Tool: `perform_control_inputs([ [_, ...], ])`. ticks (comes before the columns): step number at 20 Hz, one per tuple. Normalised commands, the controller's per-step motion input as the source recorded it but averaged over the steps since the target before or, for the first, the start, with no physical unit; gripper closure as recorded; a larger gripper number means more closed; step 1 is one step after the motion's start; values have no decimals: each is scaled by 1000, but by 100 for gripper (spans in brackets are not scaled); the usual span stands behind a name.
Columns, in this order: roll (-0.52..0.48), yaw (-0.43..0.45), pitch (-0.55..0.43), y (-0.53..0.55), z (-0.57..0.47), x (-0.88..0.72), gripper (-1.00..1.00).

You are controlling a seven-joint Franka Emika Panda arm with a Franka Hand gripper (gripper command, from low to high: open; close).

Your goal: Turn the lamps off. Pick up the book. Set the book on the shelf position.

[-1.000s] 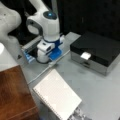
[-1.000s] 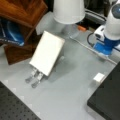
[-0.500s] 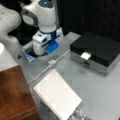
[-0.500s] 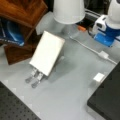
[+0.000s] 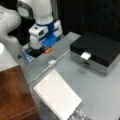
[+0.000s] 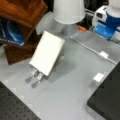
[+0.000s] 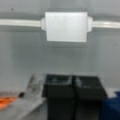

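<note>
Beside fingers (image 7: pixel 75 87): unlabelled white switch (image 7: pixel 66 26)

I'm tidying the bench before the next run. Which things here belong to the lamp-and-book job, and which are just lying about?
Job:
- book, leaning on a rack
- brown wooden shelf block
- white lamp shade
- inline cord switch, close ahead of the gripper

Lying about:
- black box
- blue book

Gripper (image 7: pixel 74 86) cut off by wrist view's bottom edge; its fingertips hidden behind the arm body in a front view (image 5: pixel 37 51). Shelf position (image 5: pixel 13 96) cropped at left and bottom edges. Book (image 5: pixel 57 96) lower corner hides its rack. Black box (image 6: pixel 107 97) cut by right edge. Lamp shade (image 6: pixel 68 11) cropped at top.
</note>
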Motion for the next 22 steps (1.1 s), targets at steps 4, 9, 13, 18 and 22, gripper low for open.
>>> perform_control_inputs([
  [4, -32, 93, 140, -60, 71, 143, 100],
  [9, 0, 112, 148, -33, 59, 137, -100],
  [13, 18, 92, 150, -48, 168, 170, -100],
  [18, 22, 59, 175, -59, 215, 173, -100],
  [22, -9, 60, 200, -59, 262, 178, -100],
])
